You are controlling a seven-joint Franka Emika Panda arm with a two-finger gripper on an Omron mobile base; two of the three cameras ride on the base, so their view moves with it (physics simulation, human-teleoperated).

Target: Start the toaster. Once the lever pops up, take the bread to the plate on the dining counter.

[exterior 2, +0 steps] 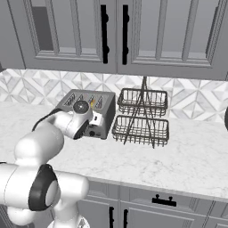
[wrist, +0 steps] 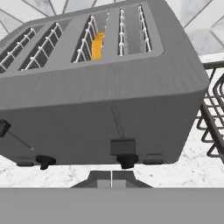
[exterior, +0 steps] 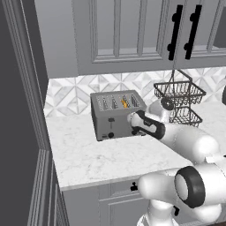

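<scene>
toaster (exterior: 115, 115): boxy grey four-slot unit sitting on the marble worktop (exterior: 88, 154), back against the patterned tile wall, just beside the two-tier wire basket rack (exterior 2: 142, 116) — near it, can't tell if they touch.

bread (wrist: 98, 45): down in one of the inner slots, only an orange-brown strip of crust peeking between the wire guides. Same orange sliver shows from the left base view.

lever (wrist: 122, 146): the dark one on the front right looks pushed to the bottom of its track, right above a round knob (wrist: 127, 161). So my guess is the toaster's started and we're waiting on the pop.

gripper (wrist: 111, 179): pinched fully closed, nothing in it, tips together just below and in front of that lever.

how the bread will handle: light, a bit stiff once toasted, crumbly at the edges — I'd pinch it across the flat faces near the top crust, gently, and lift straight up so it doesn't snag the guides.

risk: slot's narrow, fingers could catch on the wire.
</scene>
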